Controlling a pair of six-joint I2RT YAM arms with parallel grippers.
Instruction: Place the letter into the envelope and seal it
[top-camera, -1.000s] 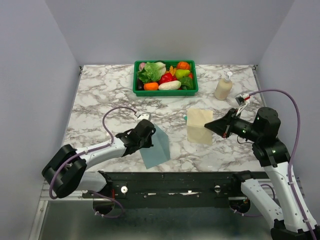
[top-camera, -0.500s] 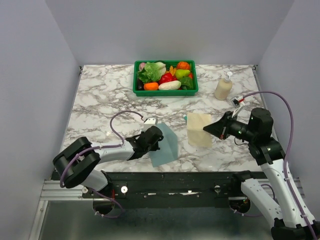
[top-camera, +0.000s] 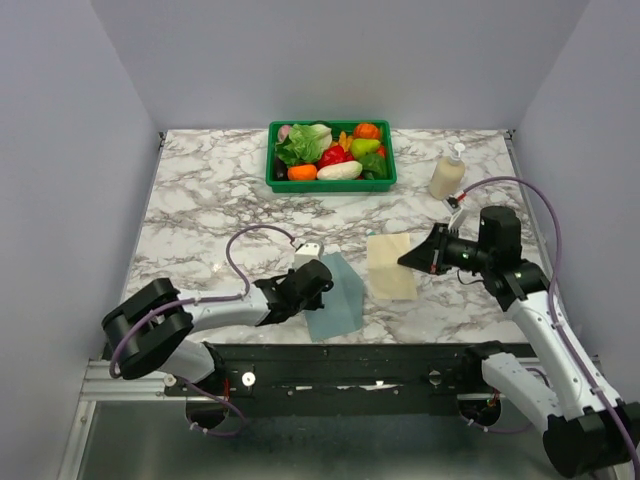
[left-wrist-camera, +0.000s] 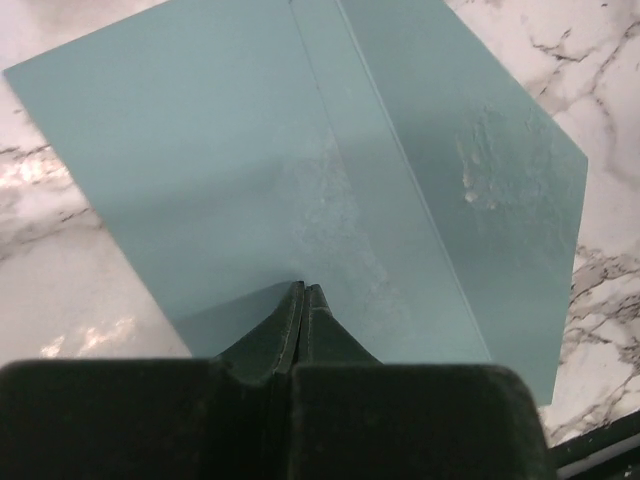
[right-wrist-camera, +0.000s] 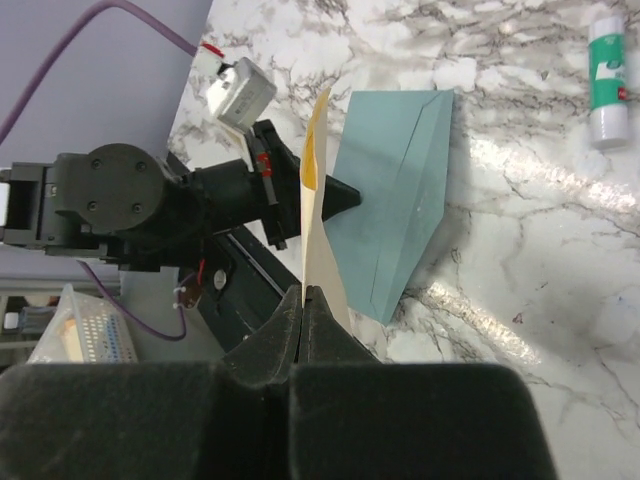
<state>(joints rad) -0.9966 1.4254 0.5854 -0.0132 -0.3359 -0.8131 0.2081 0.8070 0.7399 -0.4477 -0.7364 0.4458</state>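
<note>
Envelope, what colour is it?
The envelope is a plain muted teal blue-green, seen best in the left wrist view.

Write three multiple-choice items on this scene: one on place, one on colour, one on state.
1. The basket sits at the table's: A far edge, B near edge, C left edge.
2. The envelope is: A red, B teal, C white.
3. The right gripper is: A open, B shut on the letter, C shut on nothing.
Key: 1 A, it lies at the top of the overhead view; 2 B, both wrist views show teal paper; 3 B, it pinches the cream sheet's edge.
</note>
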